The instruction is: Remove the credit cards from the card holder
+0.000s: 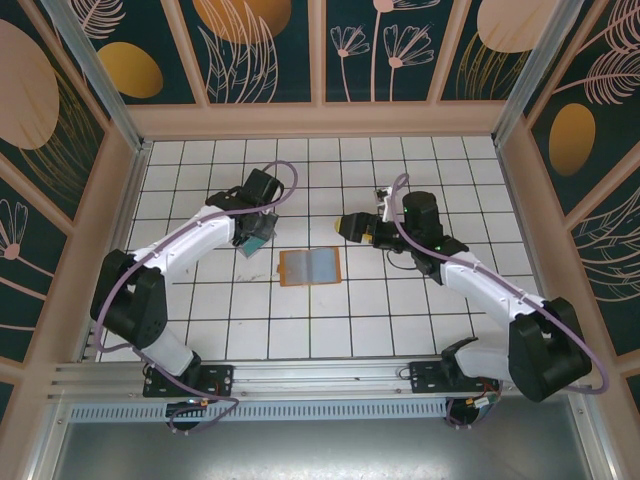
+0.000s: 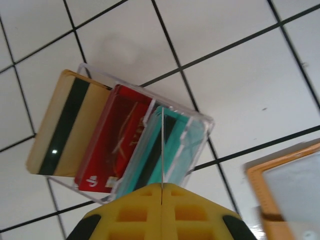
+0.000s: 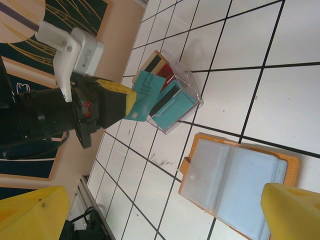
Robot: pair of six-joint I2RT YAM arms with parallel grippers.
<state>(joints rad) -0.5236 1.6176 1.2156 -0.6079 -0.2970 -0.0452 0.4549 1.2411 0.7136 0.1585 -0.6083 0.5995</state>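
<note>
card holder (image 2: pixel 292 197) blurred, cut off by frame's right edge

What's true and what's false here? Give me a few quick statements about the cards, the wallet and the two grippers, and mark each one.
1. The card holder lies open, pockets facing up. True.
2. The left gripper is pinching a teal card. True.
3. The right gripper is shut on a red card. False: its jaws stand wide open with nothing between them.
4. The clear box has no cards in it. False: a tan card, a red card and a second teal card stand in it.
5. The card holder sits inside the clear box. False: it lies on the tiles beside the box, apart from it.
</note>
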